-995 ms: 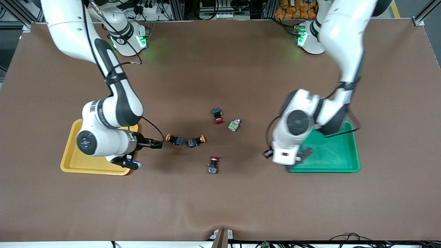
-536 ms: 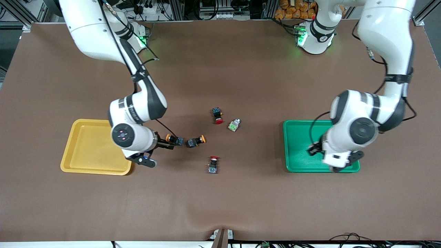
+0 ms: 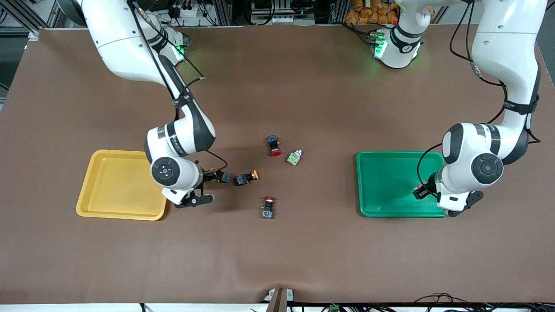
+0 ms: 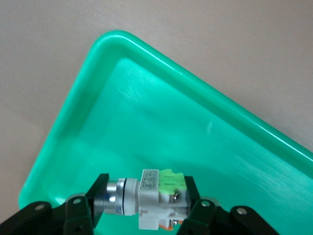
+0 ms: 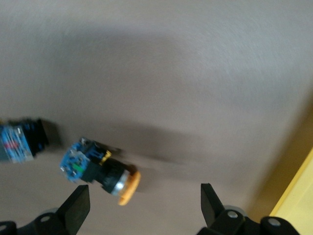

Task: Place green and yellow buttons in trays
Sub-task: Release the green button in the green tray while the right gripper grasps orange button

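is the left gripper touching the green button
Touching: the left wrist view shows the left gripper shut on the green button, over the green tray.

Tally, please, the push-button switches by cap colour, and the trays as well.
Green-faced switches: 2, one on the table, one in the left gripper over the green tray.
Yellow-capped switches: 2.
Red-capped switches: 2.
Trays: 2, green and yellow.
Total: 8.
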### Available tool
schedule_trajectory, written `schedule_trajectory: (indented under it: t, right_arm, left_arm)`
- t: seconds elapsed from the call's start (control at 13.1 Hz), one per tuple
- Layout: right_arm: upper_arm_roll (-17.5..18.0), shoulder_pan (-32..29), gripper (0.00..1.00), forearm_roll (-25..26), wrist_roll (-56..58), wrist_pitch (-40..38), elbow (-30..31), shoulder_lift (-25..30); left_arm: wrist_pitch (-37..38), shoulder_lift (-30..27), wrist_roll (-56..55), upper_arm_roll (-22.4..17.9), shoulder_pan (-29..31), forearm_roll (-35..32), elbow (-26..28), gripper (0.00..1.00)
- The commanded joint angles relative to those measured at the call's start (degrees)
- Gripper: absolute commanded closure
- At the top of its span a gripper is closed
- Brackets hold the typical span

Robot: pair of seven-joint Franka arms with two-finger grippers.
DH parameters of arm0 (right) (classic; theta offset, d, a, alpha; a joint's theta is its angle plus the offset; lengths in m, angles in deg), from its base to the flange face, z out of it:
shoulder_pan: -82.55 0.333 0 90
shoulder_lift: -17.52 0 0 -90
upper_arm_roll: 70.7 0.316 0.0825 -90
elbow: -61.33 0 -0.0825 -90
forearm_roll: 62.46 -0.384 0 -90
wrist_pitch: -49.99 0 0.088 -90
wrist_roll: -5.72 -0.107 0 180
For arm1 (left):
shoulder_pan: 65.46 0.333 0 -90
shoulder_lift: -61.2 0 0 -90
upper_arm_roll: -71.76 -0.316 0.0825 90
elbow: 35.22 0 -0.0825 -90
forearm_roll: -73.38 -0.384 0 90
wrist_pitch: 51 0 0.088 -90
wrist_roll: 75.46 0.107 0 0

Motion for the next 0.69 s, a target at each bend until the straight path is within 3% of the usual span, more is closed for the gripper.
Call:
schedule_trajectory:
  t: [0.0, 0.23, 0.38, 0.61]
  right_arm:
    - [0.49, -1.62, 0.0, -2.62, 15.59, -0.03, 3.45, 3.06]
    - [0.84, 0.83, 0.0, -4.04, 23.69, 1.29, 6.09, 6.84]
    - [0.66, 2.76, 0.0, -2.9, 40.6, 6.97, 6.63, 7.56]
    - [0.75, 2.86, 0.0, -2.9, 45.08, 9.47, 6.63, 6.51]
  left_arm:
    - [-0.89, -0.46, 0.41, 0.61, 1.02, -3.92, 0.58, 0.01]
    - [-0.54, -1.51, 0.5, 0.7, 1.02, -4.02, 0.66, 0.0]
    - [0.86, -3.36, 1.11, 1.05, 0.85, -4.02, 0.66, 0.0]
    - [5.42, -5.56, -2.12, 6.75, 0.85, -3.05, 0.4, 0.0]
